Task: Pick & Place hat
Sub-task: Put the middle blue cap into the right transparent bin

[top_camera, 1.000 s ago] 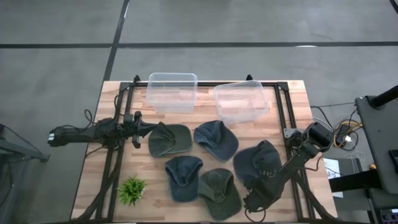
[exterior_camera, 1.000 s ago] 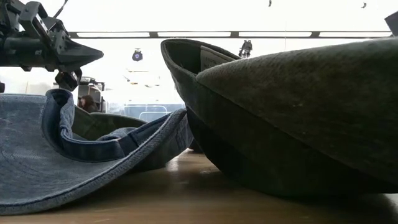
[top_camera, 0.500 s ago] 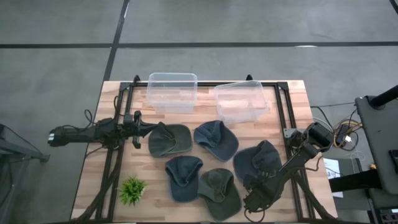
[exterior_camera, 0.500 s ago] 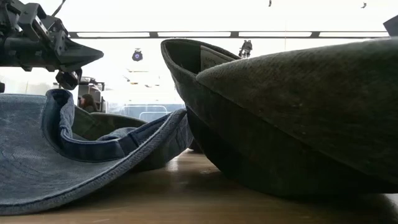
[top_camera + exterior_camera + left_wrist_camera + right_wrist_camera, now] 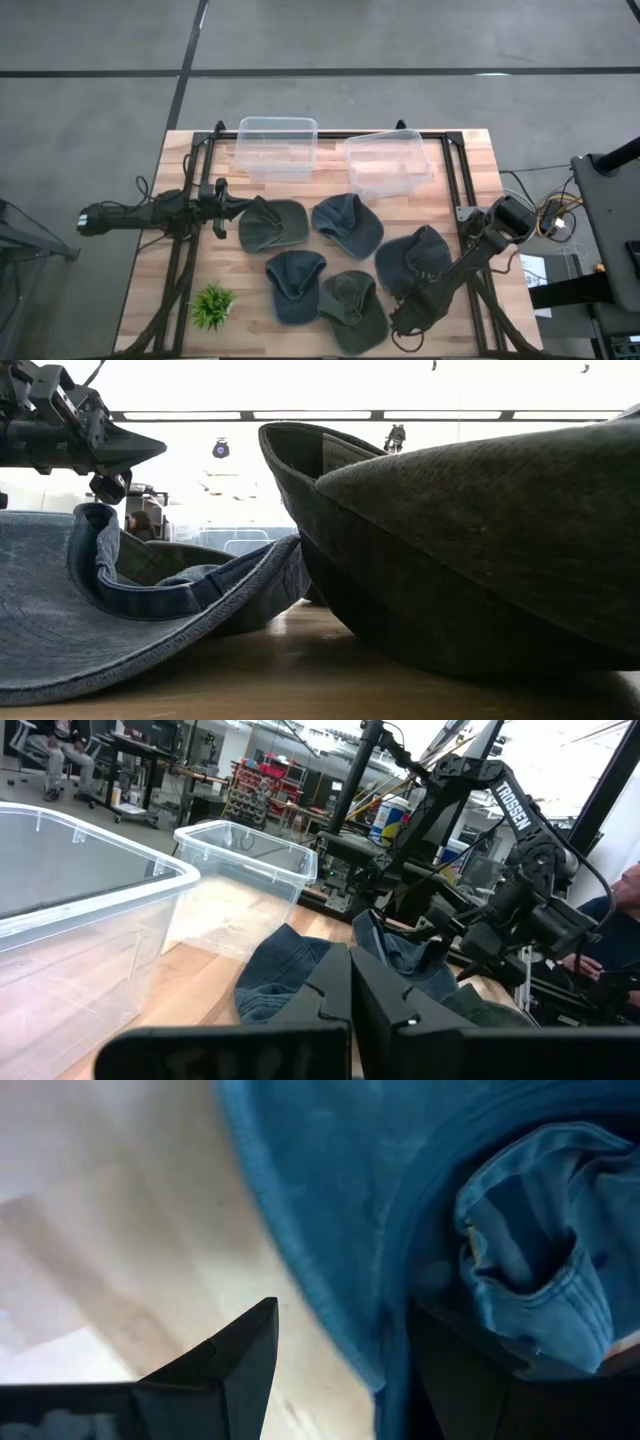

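From above, my right tool [image 5: 400, 325] sits low at the near counter [image 5: 470, 165] edge beside the olive hat [image 5: 352, 308], while my left tool [image 5: 238, 208] waits against the green hat [image 5: 272, 224]; both clear bins [image 5: 277, 147] look empty. At counter level the olive hat [image 5: 480, 550] fills the right of the frame. My left wrist shows its fingers [image 5: 330, 1005] clenched together. My right wrist shows one finger [image 5: 225, 1370] spread off a denim hat [image 5: 470, 1240] brim; I should straddle that brim squarely before closing
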Motion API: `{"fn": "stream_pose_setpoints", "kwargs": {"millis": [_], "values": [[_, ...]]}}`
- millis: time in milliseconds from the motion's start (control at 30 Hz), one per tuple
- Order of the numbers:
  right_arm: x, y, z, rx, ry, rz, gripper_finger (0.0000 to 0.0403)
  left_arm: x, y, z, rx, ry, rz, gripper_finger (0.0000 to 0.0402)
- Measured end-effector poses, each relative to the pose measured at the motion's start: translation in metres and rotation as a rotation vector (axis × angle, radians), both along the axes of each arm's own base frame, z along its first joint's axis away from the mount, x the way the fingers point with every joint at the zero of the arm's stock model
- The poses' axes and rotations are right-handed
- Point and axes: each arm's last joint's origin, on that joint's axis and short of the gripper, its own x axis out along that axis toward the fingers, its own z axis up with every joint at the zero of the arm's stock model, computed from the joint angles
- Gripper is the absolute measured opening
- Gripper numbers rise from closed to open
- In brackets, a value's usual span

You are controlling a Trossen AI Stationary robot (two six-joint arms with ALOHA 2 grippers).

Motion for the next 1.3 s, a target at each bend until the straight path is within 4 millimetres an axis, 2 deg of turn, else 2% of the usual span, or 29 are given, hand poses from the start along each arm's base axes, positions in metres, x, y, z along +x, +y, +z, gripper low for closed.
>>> {"fn": "stream_pose_setpoints", "kwargs": {"millis": [233, 333, 467, 667, 767, 933, 1100, 1200, 1300], "values": [[-0.004, -0.015, -0.013, -0.059, 0.032, -0.072, 0.0213, 0.0, 0.0, 0.0, 0.0, 0.0, 0.0, 0.0], [-0.002, -0.018, -0.014, -0.059, 0.037, -0.084, 0.0197, 0.0, 0.0, 0.0, -0.001, 0.0, 0.0, 0.0], [0.002, -0.018, -0.012, -0.047, 0.028, -0.073, 0.0144, 0.0, 0.0, 0.0, -0.007, -0.002, 0.0, 0.0], [0.0, -0.018, -0.011, -0.066, 0.029, -0.147, 0.003, 0.0, 0.0, 0.0, -0.008, -0.001, 0.003, 0.0], [-0.001, -0.019, -0.007, -0.085, 0.024, -0.209, 0.0016, 0.0, 0.0, 0.0, -0.008, -0.002, 0.002, 0.0], [0.002, -0.018, 0.018, -0.126, 0.004, -0.243, 0.0012, 0.0, 0.0, 0.0, -0.008, -0.005, 0.003, 0.0], [0.005, -0.019, 0.064, -0.217, 0.005, -0.209, 0.0011, -0.001, 0.0, 0.008, -0.021, -0.082, 0.002, 0.0], [0.012, -0.017, 0.091, -0.131, -0.062, -0.109, 0.001, -0.001, 0.0, 0.012, -0.022, -0.129, 0.002, 0.0], [0.022, -0.021, 0.112, -0.076, -0.114, -0.079, 0.001, -0.001, 0.0, 0.013, -0.022, -0.142, 0.001, 0.0]]}}
